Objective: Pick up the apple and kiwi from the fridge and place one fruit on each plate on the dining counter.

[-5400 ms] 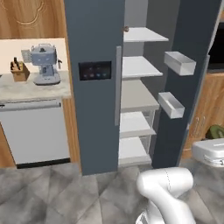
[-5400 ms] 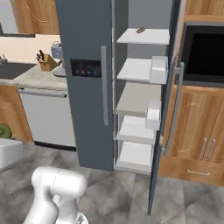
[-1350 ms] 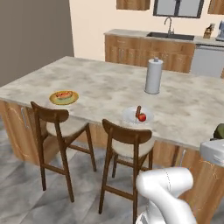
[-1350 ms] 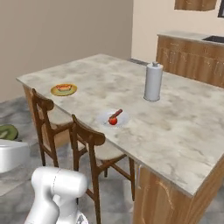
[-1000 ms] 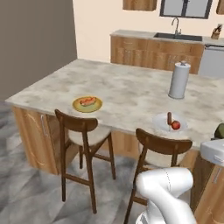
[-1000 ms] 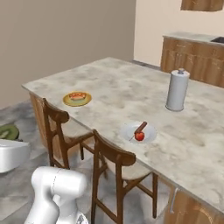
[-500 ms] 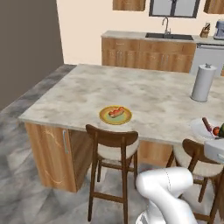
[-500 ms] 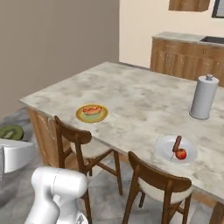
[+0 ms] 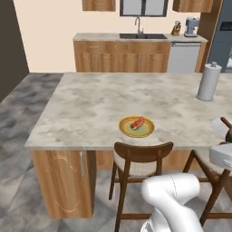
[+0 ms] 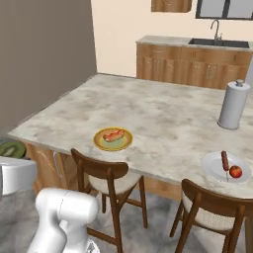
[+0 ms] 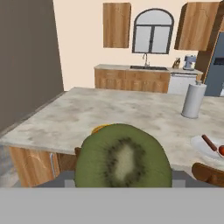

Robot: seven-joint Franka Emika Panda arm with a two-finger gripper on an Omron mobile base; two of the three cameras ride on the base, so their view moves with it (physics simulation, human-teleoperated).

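Observation:
My gripper [image 10: 10, 155] is shut on the kiwi [image 11: 122, 158], whose green cut face hides the fingers in the hand view. It also shows as a green oval kiwi [image 10: 9, 148] at the left edge of the right base view, short of the dining counter [image 10: 163, 118]. The yellow-rimmed plate [image 10: 113, 139] lies near the counter's front edge with a hot dog on it, and its rim [image 11: 99, 128] peeks out behind the kiwi. The apple [image 10: 235, 171] rests on the white plate [image 10: 217, 168] beside a sausage-like stick. A slice of the dark fridge [image 11: 215, 70] stands far right.
Two wooden chairs [image 10: 101, 174] [image 10: 212, 205] stand tucked against the counter's near side, below the plates. A paper towel roll [image 10: 233, 105] stands upright on the counter's right part. The sink counter [image 9: 136, 50] runs along the back wall. Grey floor lies to the left.
The whole view has swung with the base: the yellow-rimmed plate and the white plate have slid right. The kiwi has stayed in the gripper.

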